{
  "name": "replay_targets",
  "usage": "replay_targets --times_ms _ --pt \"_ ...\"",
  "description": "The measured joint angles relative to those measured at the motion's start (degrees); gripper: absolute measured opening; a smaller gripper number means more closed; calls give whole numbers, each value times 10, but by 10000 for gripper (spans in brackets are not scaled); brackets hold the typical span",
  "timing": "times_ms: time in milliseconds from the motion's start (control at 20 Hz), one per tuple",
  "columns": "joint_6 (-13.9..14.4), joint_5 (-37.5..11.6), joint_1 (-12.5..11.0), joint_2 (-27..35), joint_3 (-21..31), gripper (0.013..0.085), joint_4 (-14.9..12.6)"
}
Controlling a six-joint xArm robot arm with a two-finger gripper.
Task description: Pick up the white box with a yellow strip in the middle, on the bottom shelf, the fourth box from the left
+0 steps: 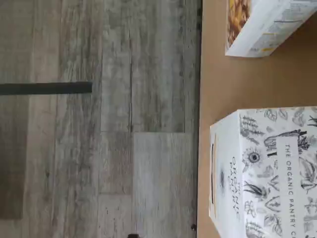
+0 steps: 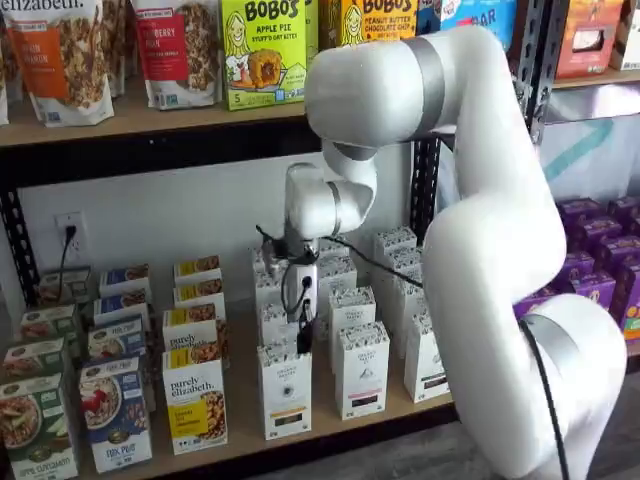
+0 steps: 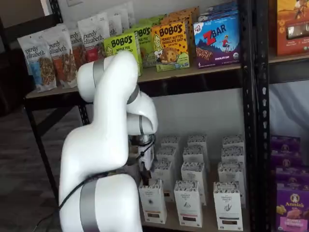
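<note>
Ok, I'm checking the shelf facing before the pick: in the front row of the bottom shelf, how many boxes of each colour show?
green box: 1
blue box: 1
white-and-yellow box: 1
white cartons: 3
Total: 6 in view

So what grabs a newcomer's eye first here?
The big white arm fills the foreground in both shelf views, bent down toward the bottom shelf. Its gripper hangs over the front white box, among rows of similar cartons. Above, the yellow Bobo's box stands out.
</note>
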Motion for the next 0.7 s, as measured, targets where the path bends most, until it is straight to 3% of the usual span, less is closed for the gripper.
replay_targets --times_ms 300,700 --pt "4 12 8 34 -50 850 7" --pt "24 18 12 81 -104 850 -11"
